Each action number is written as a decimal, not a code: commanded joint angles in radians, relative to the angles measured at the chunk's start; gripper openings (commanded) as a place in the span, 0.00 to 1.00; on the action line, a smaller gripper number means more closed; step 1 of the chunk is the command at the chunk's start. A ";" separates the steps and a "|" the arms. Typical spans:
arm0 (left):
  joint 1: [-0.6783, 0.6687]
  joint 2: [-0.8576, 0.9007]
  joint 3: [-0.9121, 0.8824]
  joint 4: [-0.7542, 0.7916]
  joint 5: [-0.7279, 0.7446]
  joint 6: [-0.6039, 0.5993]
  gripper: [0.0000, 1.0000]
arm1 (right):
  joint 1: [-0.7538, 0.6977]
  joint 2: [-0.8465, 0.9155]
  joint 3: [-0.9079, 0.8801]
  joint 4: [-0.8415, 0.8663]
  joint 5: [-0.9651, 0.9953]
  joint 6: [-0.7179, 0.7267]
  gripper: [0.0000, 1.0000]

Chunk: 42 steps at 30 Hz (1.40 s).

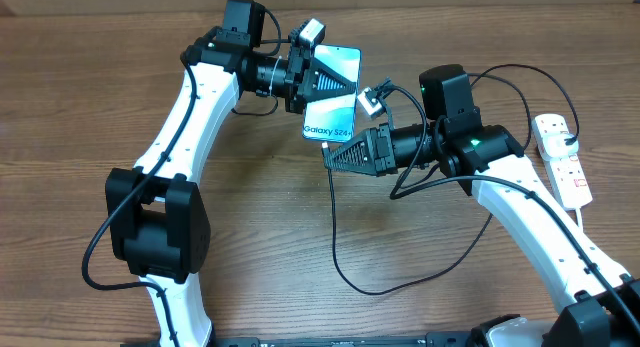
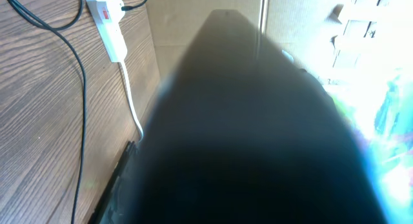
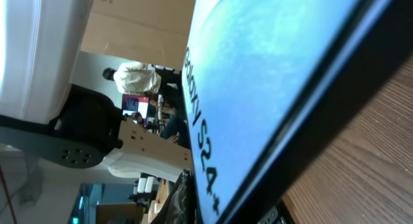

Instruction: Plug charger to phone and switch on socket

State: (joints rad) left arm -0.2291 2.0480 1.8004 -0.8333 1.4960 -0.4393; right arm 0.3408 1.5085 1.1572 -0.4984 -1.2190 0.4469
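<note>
Phone: the phone (image 1: 332, 119) is up off the table, tilted, near 12 o'clock of the tabletop.
Left claw: the left gripper (image 1: 338, 82) is closed tight on the phone's upper half, coming in from 9 o'clock.
Right claw: the right gripper (image 1: 335, 155) is closed. The charger (image 1: 345, 272) runs straight out of it, so it looks pinched near the plug; the tip pokes out.
Relation: the phone's lower edge sits just beside the right claw, at its 12 o'clock.
Handling: the phone is likely stiff, slick glass, so grip its edges. The cable is limp, so hold it close behind the plug.
Socket: the socket (image 1: 563, 157) lies at 3 o'clock, well apart.
</note>
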 commanded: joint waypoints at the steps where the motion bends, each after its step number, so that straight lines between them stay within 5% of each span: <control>1: -0.007 0.006 0.004 0.011 0.031 -0.002 0.04 | 0.002 0.001 -0.006 0.005 0.032 0.047 0.04; 9: 0.000 0.006 0.004 0.073 0.032 -0.015 0.04 | 0.002 0.001 -0.006 0.095 0.067 0.119 0.04; 17: 0.052 0.006 0.004 0.187 -0.008 -0.190 0.04 | 0.002 0.001 -0.006 0.169 0.067 0.133 0.04; 29: 0.053 0.006 0.004 0.198 -0.043 -0.214 0.04 | 0.004 0.001 -0.006 0.202 0.127 0.160 0.04; 42: 0.050 0.006 0.004 0.445 -0.050 -0.400 0.04 | 0.007 0.001 -0.006 0.203 0.131 0.159 0.04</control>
State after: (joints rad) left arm -0.1795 2.0480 1.7992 -0.3977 1.4204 -0.7883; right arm 0.3420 1.5093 1.1496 -0.3054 -1.0916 0.6029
